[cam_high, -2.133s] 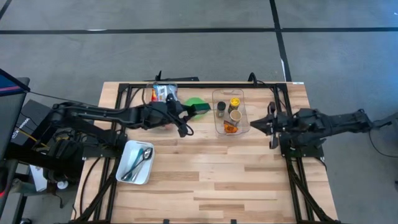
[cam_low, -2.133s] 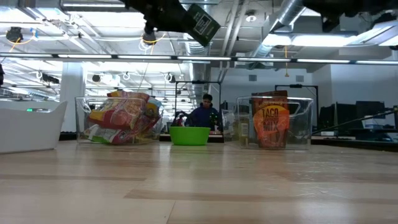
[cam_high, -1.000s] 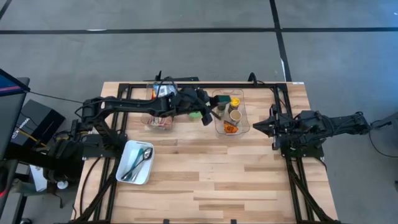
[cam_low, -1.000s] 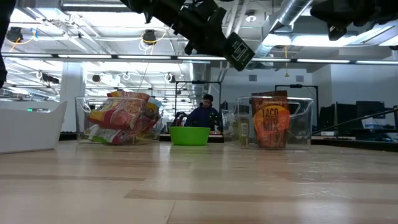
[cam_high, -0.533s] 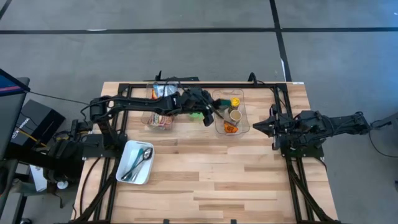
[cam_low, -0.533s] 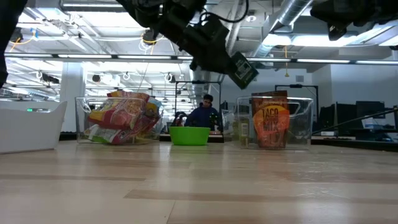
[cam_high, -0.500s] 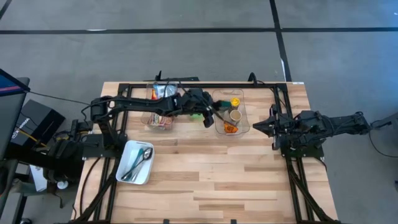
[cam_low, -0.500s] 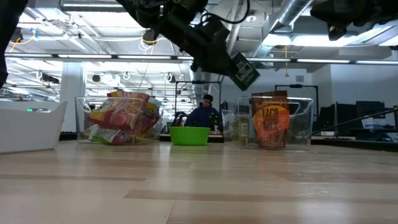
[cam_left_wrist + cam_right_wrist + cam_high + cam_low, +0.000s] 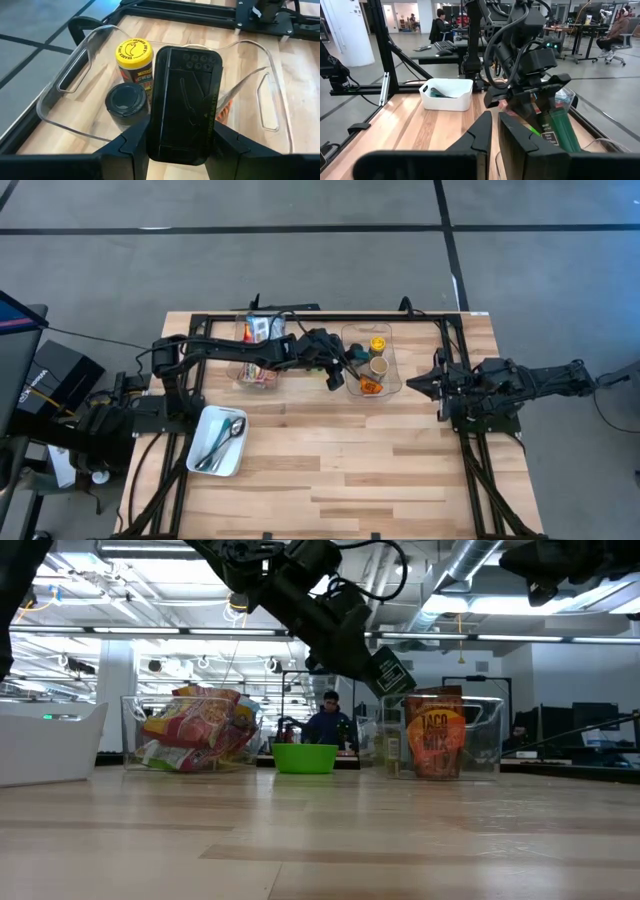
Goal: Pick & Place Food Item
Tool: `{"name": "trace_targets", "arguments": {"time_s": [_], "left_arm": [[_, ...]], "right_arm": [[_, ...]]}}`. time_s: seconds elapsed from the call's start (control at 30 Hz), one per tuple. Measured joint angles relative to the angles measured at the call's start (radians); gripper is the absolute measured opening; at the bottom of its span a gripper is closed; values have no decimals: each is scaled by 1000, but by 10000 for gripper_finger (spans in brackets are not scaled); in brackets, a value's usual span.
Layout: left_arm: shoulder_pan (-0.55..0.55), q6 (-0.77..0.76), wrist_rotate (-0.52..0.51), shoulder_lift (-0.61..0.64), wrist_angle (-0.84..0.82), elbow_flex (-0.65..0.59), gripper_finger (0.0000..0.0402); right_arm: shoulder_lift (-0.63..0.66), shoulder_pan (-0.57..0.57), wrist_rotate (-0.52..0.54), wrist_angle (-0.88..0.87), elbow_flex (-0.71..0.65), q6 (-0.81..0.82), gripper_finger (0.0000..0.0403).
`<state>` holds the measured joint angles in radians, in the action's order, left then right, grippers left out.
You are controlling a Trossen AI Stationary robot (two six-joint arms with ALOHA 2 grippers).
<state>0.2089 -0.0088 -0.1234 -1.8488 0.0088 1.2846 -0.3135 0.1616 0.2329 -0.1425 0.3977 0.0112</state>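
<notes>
My left gripper [image 9: 338, 368] is shut on a dark flat rectangular pack [image 9: 184, 102] and hangs over the near-left part of a clear bin [image 9: 390, 385] at the table's far middle. In the bin stand a yellow-lidded jar [image 9: 134, 59] and a black-lidded jar [image 9: 126, 100], and an orange taco packet [image 9: 435, 735] stands upright in it. In the low view the pack [image 9: 393, 670] slants down just above the bin's rim. My right gripper [image 9: 428, 381] waits shut at the right side, above the table. My left gripper pinches the pack by its two long edges, near its rear end [image 9: 154, 142], between the two fingers [image 9: 131, 146]. The fingers come from the table's left, slanting downward, and lie along the pack. The pack juts forward past the fingertips, tilted nose-down, lifted clear above the jars.
A second clear bin with snack bags [image 9: 195, 730] stands at the far left, and a green bowl [image 9: 305, 757] sits between the two bins. A white tray [image 9: 218, 442] with spoons lies at the near left. Black frame rails [image 9: 470, 470] run along the table's sides.
My left gripper has gone toward the table's right edge and down with the pack, from above the green bowl to over the clear bin. It has tipped further nose-down, and the pack has stayed in the hold.
</notes>
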Motion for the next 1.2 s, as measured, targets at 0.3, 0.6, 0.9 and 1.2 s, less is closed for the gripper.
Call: {"name": "trace_targets", "arguments": {"time_s": [0.3, 0.6, 0.9, 1.2], "left_arm": [[0, -8, 9, -16, -4, -2, 140], [-2, -10, 45, -17, -30, -2, 140], [-2, -8, 57, -17, -65, -2, 140], [-2, -8, 60, -17, -62, -2, 140]], "right_arm": [[0, 0, 0, -8, 0, -11, 27], [0, 0, 0, 41, 0, 49, 27], [0, 0, 1, 54, 1, 102, 27], [-5, -40, 212, 76, 1, -54, 25]]}}
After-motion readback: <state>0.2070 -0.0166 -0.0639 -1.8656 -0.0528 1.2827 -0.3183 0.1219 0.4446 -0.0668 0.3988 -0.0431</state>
